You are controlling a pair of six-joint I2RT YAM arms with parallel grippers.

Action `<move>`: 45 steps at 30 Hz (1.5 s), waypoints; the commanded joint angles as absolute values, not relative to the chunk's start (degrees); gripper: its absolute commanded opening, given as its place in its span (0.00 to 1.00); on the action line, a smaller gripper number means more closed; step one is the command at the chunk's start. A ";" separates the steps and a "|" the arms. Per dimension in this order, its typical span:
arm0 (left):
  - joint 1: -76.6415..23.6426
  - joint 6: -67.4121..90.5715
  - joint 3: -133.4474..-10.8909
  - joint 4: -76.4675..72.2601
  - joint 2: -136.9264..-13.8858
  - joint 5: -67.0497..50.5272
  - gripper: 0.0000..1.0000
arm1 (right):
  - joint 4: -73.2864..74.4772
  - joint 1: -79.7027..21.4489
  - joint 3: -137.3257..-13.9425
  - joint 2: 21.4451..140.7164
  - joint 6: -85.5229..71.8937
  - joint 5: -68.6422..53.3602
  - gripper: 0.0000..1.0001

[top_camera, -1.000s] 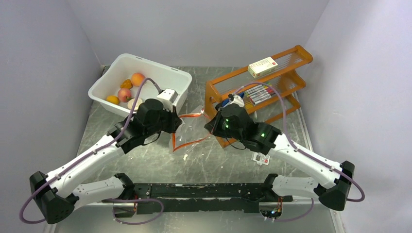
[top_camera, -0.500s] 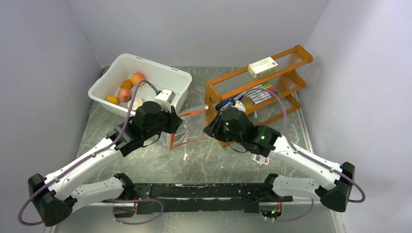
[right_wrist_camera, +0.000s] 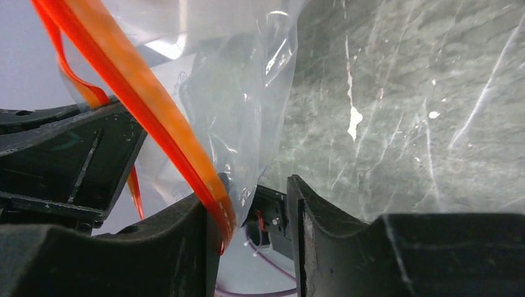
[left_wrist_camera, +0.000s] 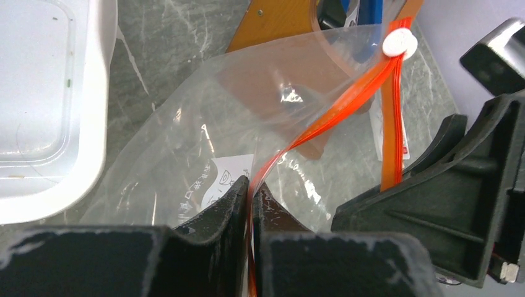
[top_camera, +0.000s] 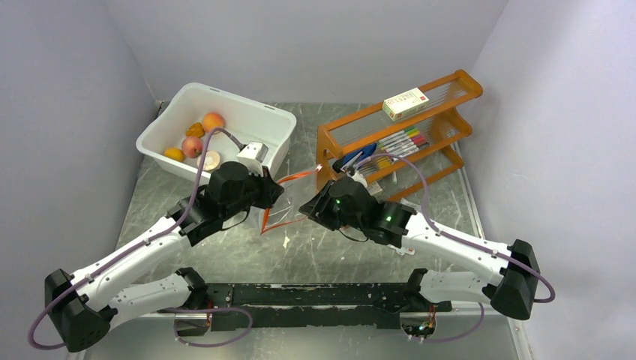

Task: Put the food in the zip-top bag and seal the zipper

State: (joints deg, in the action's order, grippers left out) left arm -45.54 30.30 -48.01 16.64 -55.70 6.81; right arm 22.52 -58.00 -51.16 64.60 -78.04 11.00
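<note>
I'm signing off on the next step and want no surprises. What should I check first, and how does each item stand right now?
1. Hold of the left gripper on the zipper: ok, pinched shut on the strip.
2. Hold of the right gripper on the bag: not ok, its fingers stand apart and the strip only lies against one.
3. Bag mouth open: ok, the two strips are apart.
4. Fruit in the bag: not ok, the pieces in view lie in the tub.
5. Bag free of the rack: cannot tell.
</note>
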 commanded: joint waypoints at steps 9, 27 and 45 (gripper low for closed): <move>-45.50 34.70 -48.72 17.65 -52.10 10.73 0.07 | 25.85 -60.47 -53.35 64.54 -75.83 18.29 0.03; -45.50 33.00 -51.04 23.56 -51.88 3.40 0.07 | 39.16 -60.50 -64.10 57.87 -53.90 22.38 0.00; -45.47 30.77 -50.53 20.21 -49.54 -7.70 0.72 | 45.85 -60.48 -73.86 72.64 -49.10 13.29 0.00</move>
